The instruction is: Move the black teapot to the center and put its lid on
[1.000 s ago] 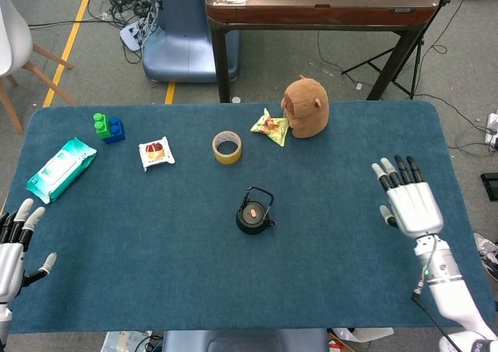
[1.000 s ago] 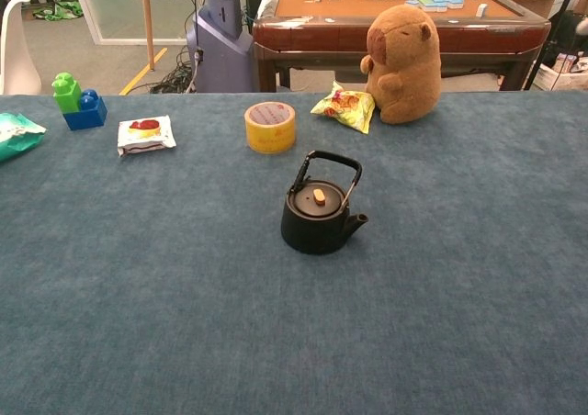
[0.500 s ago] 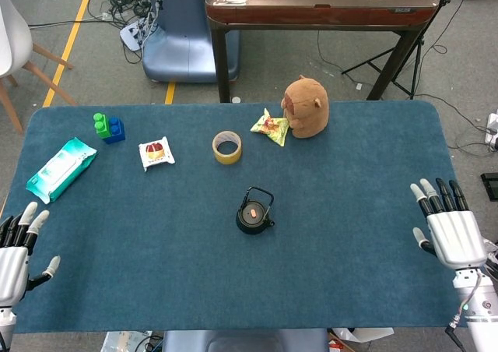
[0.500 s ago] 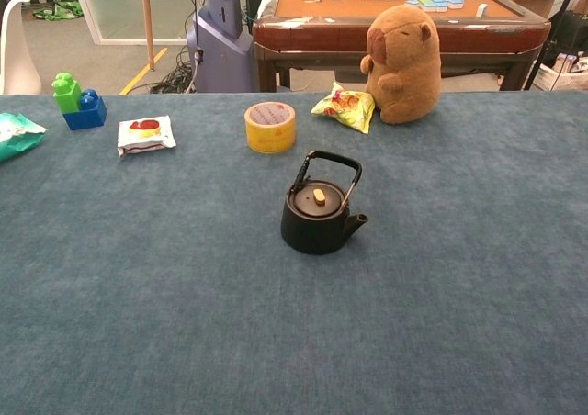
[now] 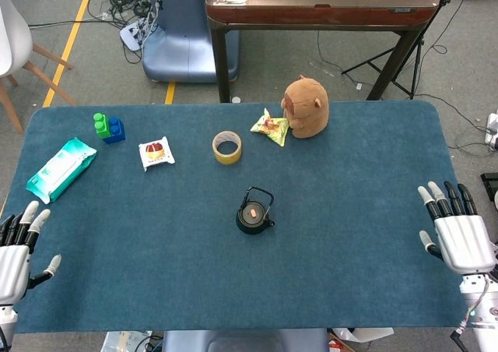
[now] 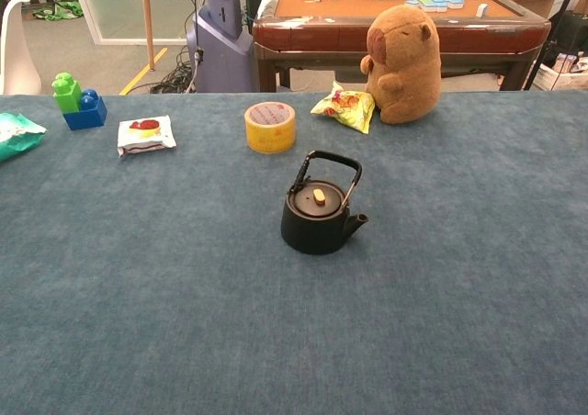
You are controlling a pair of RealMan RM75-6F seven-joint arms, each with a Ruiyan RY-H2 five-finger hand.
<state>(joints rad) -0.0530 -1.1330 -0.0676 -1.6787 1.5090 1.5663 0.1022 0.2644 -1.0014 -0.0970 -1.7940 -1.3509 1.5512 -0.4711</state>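
Head view: small black cast-iron teapot (image 5: 254,213) sat upright approx. mid-counter, on the blue felt-covered counter (image 5: 156,235). Spout pointed toward the lower right, i.e. toward the robot's side and its right; the arched wire handle stood up over the body. Black lid (image 5: 254,212) w/ a pale orange knob was seated on the pot's mouth. Left hand (image 5: 15,249) was at the near left edge of the counter, palm down, fingers spread wide, holding nothing, well apart from the teapot. Right hand (image 5: 461,237) was at the near right edge, fingers likewise apart and straight, nothing in it, also well apart from the teapot. Beyond the pot: yellow tape roll (image 5: 226,146), brown plush capybara (image 5: 305,106) w/ a yellow-green snack bag (image 5: 271,127) just beside it, a white wrapped snack w/ red print (image 5: 156,152), green and blue toy bricks (image 5: 108,126), and a teal wet-wipes pack (image 5: 61,167) near the left edge.

Chest view: teapot (image 6: 318,218) stood in the middle of the frame, spout to the right and slightly toward the camera, handle upright and tilted a bit back. Body was round, matte black; lid (image 6: 317,200) lay flat in the opening, knob up. Tape roll (image 6: 270,127) stood behind it to the left, capybara (image 6: 402,62) and snack bag (image 6: 344,105) behind to the right. Neither hand showed here.
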